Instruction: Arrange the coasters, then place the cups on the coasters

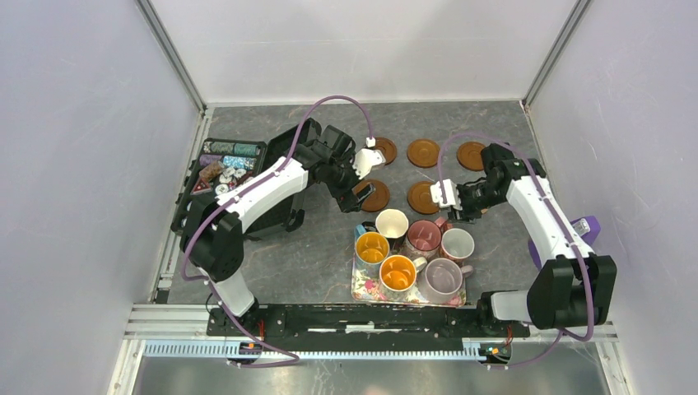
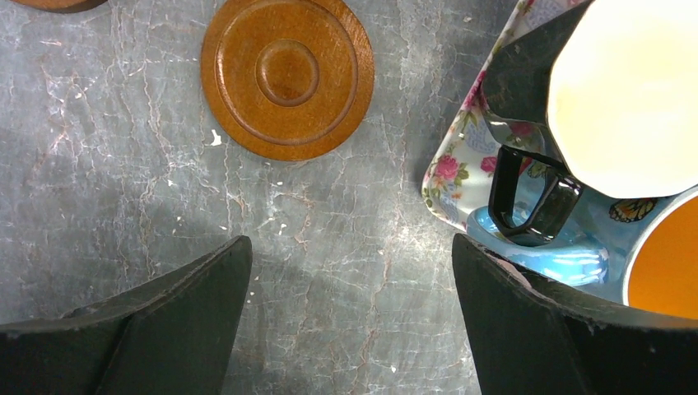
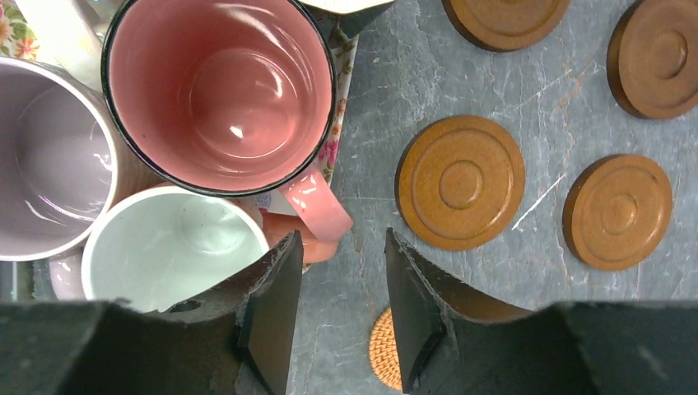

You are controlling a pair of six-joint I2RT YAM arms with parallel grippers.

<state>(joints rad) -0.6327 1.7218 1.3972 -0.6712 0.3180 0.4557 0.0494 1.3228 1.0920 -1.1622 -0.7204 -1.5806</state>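
Left gripper (image 2: 351, 247) hangs wide open and empty over bare table, its right finger above the corner of the floral tray (image 1: 362, 290). Lowered from here, that finger would likely catch the rim and shove the tray. The right gripper (image 3: 342, 239) is half closed on nothing, with table showing through the gap. All six cups (image 1: 424, 239) are packed together on the tray, so pulling one out could drag or tip its neighbours. The pink mug (image 3: 218, 90) has its handle just beside the right gripper's left finger, and a sideways drift would knock it. Five brown coasters (image 1: 423, 152) lie spread behind the tray. The thin cork coaster (image 3: 383, 350) sits partly under the right finger, and a pinch could skid off its edge.
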